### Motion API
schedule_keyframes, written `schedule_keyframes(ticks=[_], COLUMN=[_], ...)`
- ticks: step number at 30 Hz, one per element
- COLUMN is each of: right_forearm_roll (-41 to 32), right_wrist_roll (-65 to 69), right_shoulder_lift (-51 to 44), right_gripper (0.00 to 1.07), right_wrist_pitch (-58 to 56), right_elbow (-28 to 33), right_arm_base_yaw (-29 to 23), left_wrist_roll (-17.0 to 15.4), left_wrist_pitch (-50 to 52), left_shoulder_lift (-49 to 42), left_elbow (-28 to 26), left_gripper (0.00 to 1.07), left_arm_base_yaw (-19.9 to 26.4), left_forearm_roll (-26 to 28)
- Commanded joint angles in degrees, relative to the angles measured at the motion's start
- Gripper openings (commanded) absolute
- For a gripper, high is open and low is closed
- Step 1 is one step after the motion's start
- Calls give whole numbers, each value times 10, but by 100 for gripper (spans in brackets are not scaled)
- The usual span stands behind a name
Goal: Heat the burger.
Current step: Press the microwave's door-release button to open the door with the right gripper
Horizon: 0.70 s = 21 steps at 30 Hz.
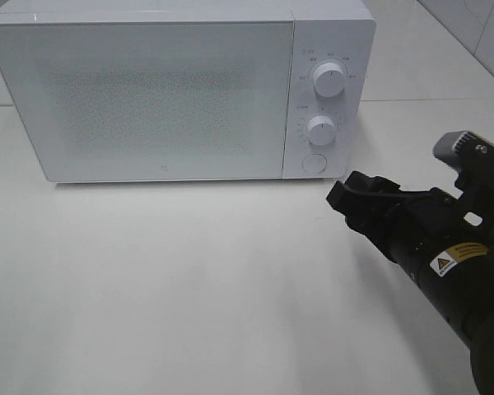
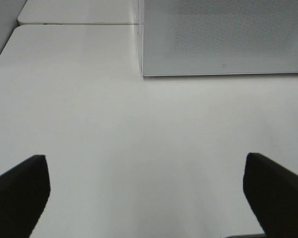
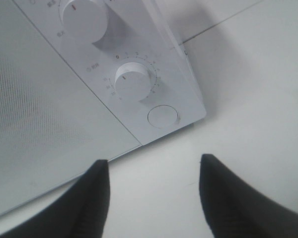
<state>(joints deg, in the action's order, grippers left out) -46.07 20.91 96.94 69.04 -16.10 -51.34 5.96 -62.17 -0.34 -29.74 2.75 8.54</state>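
Exterior high: shut microwave [image 1: 156, 99] upper left, right gripper [image 1: 343, 197] lower right, no burger visible. Left wrist: left gripper [image 2: 145, 166] spread wide, empty, above tabletop [image 2: 139, 124]. Right wrist: jaws apart, grasping nothing. Burger probably soft, light, squashable; best cupped gently around the bun

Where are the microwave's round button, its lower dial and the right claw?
round button [image 3: 163, 117], right wrist view, centre of its face.
lower dial [image 3: 132, 81], right wrist view, middle of the knob.
right claw [image 3: 154, 166], right wrist view, midway between its fingertips.
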Motion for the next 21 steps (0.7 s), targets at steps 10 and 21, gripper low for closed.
schedule_keyframes(ticks=[10, 21], right_forearm_roll=[7, 7], right_wrist_roll=[388, 604], right_shoulder_lift=[-1, -1], right_gripper=[20, 2], right_wrist_pitch=[48, 19], right_elbow=[-4, -4], right_arm_base_yaw=[-3, -3], left_wrist_roll=[0, 0], left_wrist_pitch=[9, 9], left_shoulder_lift=[-13, -13], left_elbow=[2, 2], left_gripper=[98, 98], left_arm_base_yaw=[0, 0], left_forearm_roll=[2, 2])
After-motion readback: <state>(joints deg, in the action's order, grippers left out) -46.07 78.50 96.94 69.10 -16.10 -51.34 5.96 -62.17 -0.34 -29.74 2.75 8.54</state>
